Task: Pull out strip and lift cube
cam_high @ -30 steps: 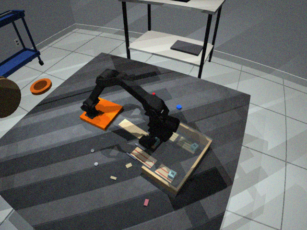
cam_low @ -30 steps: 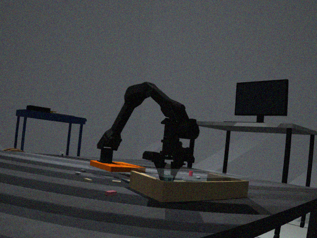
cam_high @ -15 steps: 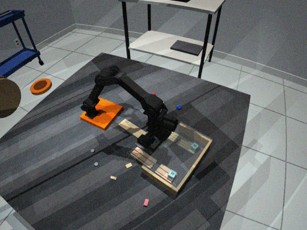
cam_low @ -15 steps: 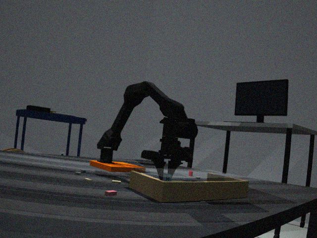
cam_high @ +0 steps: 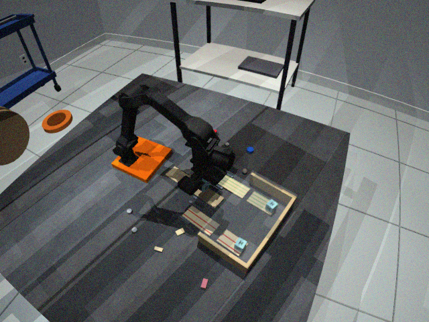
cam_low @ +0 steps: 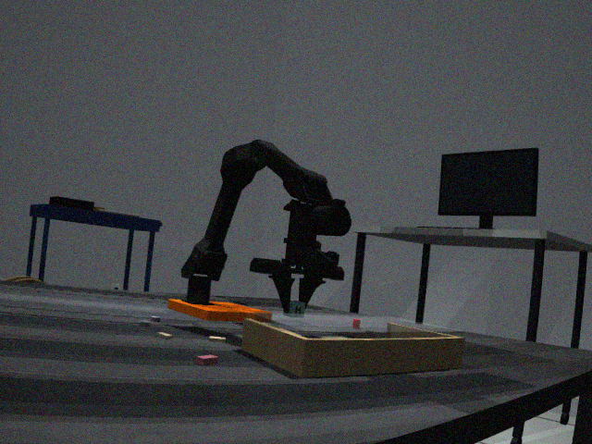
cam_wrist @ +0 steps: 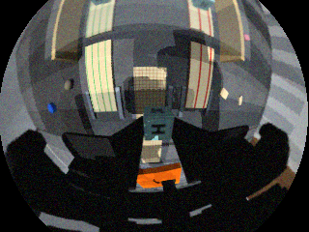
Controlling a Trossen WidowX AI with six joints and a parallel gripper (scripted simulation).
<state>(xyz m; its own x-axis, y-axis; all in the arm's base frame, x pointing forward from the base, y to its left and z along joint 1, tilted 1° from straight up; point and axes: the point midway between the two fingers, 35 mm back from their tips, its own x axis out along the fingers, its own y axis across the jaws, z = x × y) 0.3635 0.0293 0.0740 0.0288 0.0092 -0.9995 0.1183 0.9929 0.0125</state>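
Labelled cube (cam_wrist: 156,124) being gripped between the closed gripper (cam_low: 297,302) fingers over the pulled-out strip (cam_high: 212,198), wooden tray (cam_high: 273,227) just beyond, two other cubes being left on flanking strips inside.

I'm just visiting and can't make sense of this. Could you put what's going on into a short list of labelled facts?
hand: hand, shut on the labelled cube
cube height: low, near the table top
cube's strip: plain tan strip, drawn out of the wooden tray
other cubes: two, on a green-lined strip and a red-lined strip, both in the tray
arm base: orange plate
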